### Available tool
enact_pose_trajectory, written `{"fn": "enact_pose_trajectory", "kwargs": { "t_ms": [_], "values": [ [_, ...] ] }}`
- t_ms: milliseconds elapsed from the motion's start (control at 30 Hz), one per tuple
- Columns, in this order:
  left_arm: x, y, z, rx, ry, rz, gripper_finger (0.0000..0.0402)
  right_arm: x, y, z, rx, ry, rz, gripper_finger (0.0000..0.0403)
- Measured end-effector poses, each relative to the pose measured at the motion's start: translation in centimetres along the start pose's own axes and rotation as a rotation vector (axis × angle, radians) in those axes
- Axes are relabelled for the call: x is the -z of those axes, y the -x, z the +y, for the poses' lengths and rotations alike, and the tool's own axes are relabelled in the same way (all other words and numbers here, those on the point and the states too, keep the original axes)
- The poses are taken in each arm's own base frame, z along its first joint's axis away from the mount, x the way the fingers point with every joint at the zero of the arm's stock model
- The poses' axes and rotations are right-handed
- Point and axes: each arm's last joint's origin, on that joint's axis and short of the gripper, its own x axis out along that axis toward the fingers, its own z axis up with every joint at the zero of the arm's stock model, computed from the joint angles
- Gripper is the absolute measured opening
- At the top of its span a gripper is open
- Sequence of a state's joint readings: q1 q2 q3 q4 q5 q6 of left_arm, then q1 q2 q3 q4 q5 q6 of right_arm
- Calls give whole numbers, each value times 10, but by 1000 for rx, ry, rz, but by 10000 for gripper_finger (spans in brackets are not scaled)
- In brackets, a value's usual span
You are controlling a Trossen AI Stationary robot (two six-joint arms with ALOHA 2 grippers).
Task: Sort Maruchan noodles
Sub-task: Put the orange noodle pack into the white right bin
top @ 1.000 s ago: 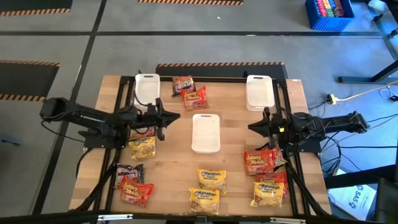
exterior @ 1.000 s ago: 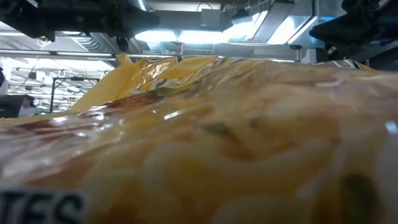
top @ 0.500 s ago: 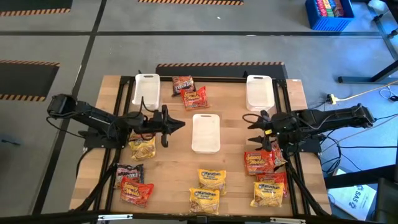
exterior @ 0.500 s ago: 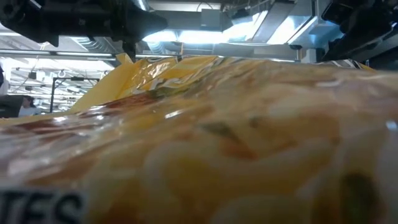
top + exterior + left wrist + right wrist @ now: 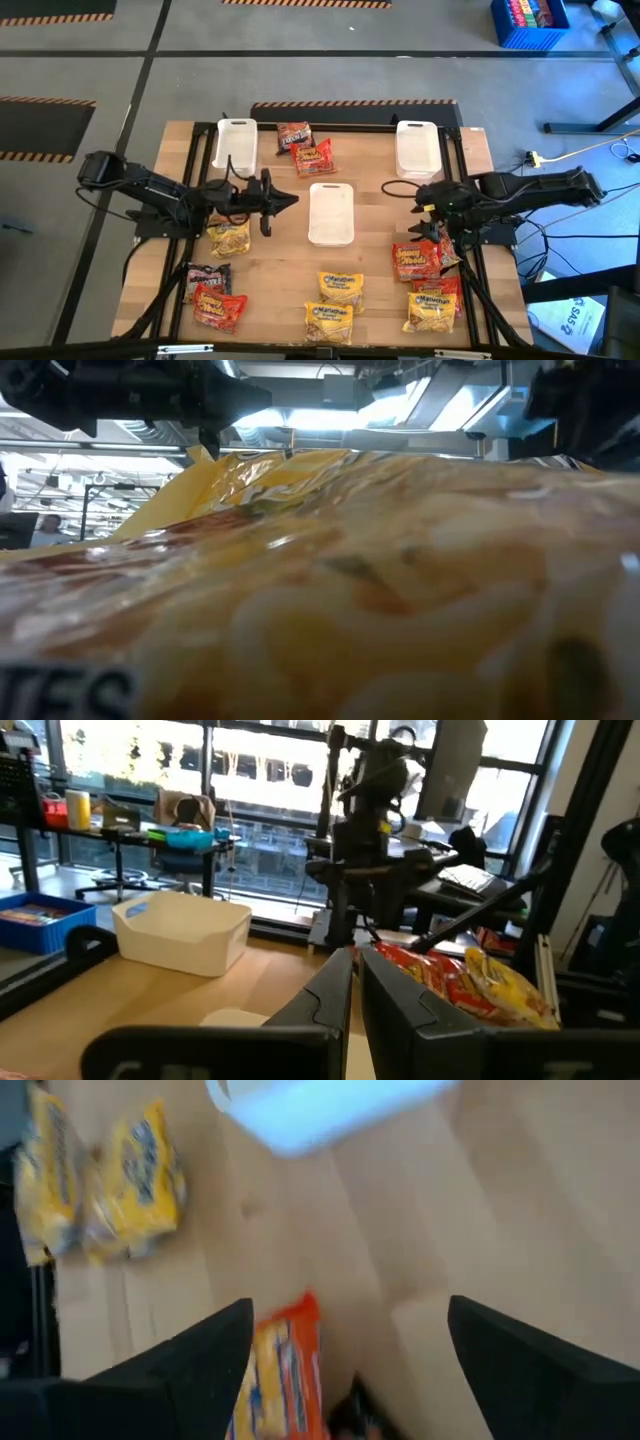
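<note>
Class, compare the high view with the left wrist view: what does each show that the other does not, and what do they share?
Only the high view shows the whole table, three white trays, all the noodle packets and both arms, with the right gripper open above a red packet. Only the left wrist view shows the room's windows and desks, and the left gripper shut and empty. Both show the far right tray and the right arm.

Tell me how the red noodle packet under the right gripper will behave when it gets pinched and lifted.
The red noodle packet lies flat and thin, so it probably lifts lightly. Its glossy crinkly wrapper could slip or crumple between the fingers of the open right gripper. It overlaps a neighbouring packet, which might get dragged along.
</note>
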State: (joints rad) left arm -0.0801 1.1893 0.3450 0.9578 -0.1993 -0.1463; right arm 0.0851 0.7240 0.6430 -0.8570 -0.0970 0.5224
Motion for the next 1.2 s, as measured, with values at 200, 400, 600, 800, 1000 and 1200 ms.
{"fn": "enact_pose_trajectory", "kwargs": {
  "t_ms": [200,400,600,800,1000,1200],
  "values": [
    [6,-1,-4,16,-3,29,20,0,-16,-1,-9,-85,174,308],
    [7,0,-9,43,-1,34,20,-2,-40,0,5,-80,329,308],
    [7,1,-13,63,-6,36,20,-5,-61,1,-21,-48,416,308],
    [7,1,-13,63,-20,30,20,-6,-75,0,-10,-30,473,308],
    [7,1,-13,63,-19,31,20,-7,-93,1,-82,-43,511,305],
    [7,1,-13,59,-17,31,20,-5,-102,0,-115,-51,573,252]
  ]
}}
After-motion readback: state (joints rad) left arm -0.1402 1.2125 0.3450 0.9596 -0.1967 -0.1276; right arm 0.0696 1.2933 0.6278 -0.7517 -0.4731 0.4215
